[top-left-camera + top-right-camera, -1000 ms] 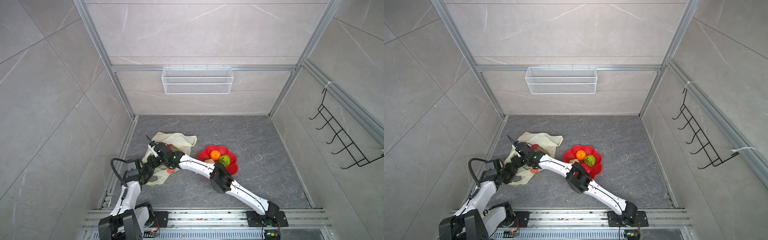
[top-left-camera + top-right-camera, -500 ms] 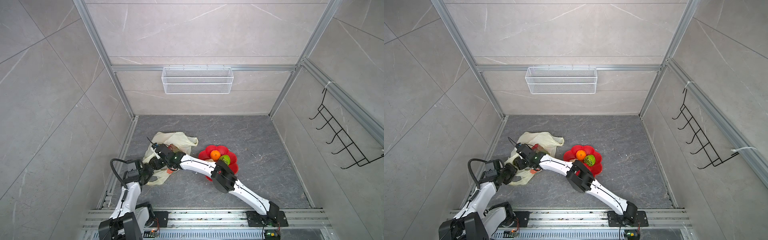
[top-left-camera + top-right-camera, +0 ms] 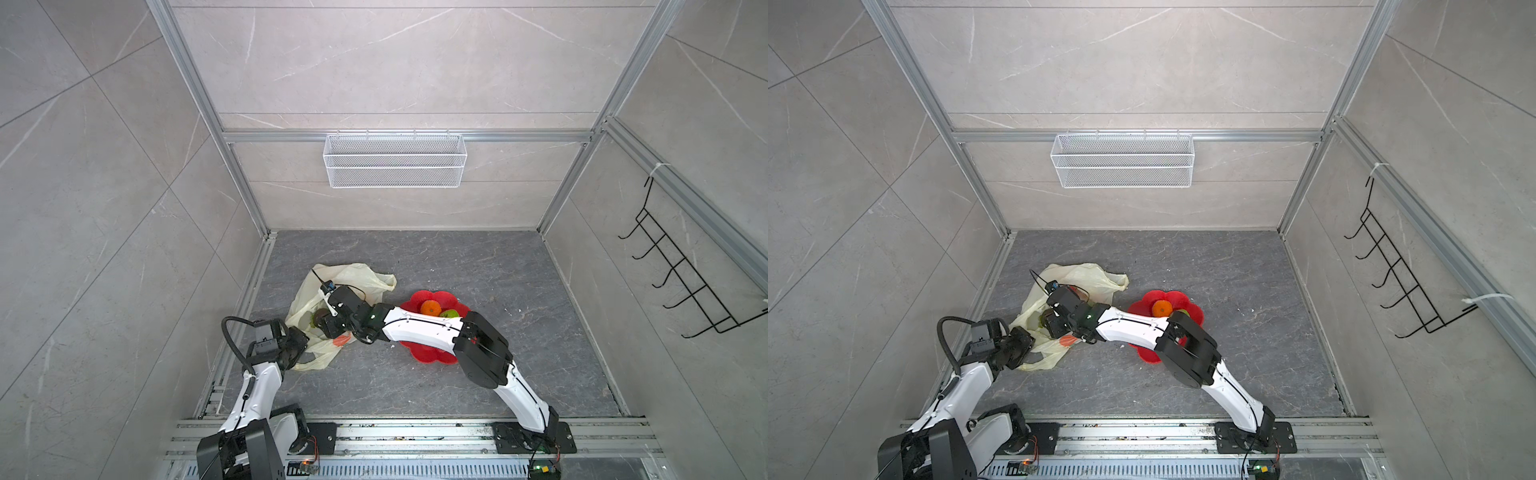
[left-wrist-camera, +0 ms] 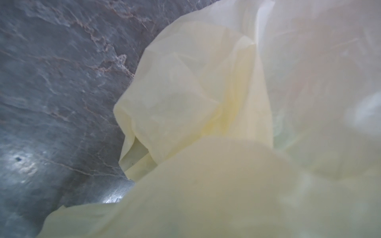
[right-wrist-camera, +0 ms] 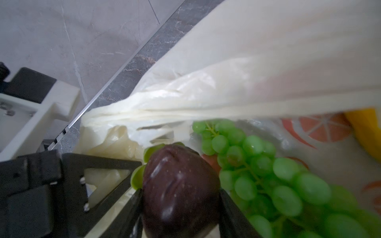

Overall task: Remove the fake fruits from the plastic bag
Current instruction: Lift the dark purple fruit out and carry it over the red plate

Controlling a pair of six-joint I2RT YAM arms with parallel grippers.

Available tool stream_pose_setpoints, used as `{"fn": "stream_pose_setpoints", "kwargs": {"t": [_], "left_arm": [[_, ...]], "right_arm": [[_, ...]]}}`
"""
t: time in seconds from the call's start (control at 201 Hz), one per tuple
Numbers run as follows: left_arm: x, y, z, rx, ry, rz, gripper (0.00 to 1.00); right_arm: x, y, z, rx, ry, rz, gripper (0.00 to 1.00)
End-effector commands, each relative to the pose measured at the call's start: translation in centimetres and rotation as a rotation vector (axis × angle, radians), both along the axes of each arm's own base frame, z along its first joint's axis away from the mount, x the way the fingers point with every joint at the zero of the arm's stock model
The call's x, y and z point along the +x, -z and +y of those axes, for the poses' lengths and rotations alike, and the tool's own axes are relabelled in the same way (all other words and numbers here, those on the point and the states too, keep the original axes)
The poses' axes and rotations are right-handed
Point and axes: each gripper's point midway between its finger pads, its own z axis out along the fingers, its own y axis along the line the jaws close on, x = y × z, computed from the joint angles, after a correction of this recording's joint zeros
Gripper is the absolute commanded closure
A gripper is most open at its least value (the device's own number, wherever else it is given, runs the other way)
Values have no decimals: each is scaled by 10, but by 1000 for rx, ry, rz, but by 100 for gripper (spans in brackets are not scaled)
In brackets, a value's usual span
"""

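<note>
I am clamping my right gripper (image 5: 181,195) on a dark purple fruit (image 5: 177,177) inside the plastic bag (image 3: 353,278), while my left gripper (image 3: 297,343) is pinching shut on the bag's near edge. Lifting fast, I am risking the glossy fruit slipping from the jaws, or the film draping over it snagging. A grape bunch (image 5: 268,181) and a banana (image 5: 365,131) are lying in the bag; an orange (image 3: 430,307) and a green fruit (image 3: 449,313) are sitting on the red plate (image 3: 428,353).

Both top views are looking steeply down from high at the front, sharing the whole floor (image 3: 457,266) and the plastic bag (image 3: 349,278); both wrist cameras are viewing that bag close-up.
</note>
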Motion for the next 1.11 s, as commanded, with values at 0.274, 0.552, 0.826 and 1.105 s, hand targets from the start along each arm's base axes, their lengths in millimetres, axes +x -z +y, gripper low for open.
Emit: {"fn": "stream_pose_setpoints", "kwargs": {"t": [0.274,0.552,0.826,1.105], "left_arm": [[20,-13,1,34,50,-98,100],[23,-11,-1,20,66,-107,100],[24,-12,-2,20,70,-113,100],[24,-12,-3,18,72,-115,100]], "right_arm": [[0,-45,-74,175,138,54,46],[-14,-61,-159,246,276,100,46],[-23,-49,-256,277,450,182,46],[-39,-30,-339,301,616,292,46]]}}
